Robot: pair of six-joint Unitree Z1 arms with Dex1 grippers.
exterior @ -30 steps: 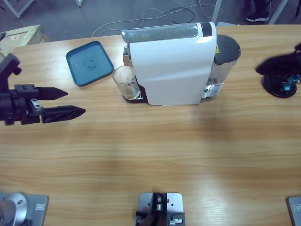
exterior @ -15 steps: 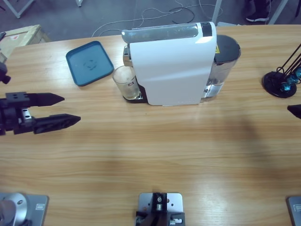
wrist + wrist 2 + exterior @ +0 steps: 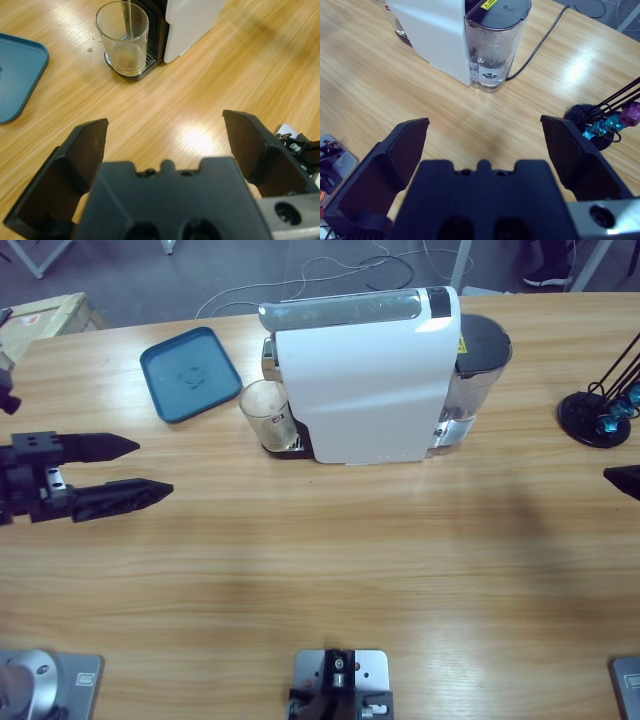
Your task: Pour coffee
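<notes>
Coffee, a shallow light-brown pool, streams into the clear glass tumbler under the white coffee machine, at two o'clock from the spread-jawed left gripper; the right gripper gapes empty, so brewing proceeds, grasping likely next.

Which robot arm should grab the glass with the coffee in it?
Probably the left. Its open gripper points at the glass from that side of the table, with bare wood between. The right gripper is barely in view at the right edge, well to the right of the coffee machine.
</notes>
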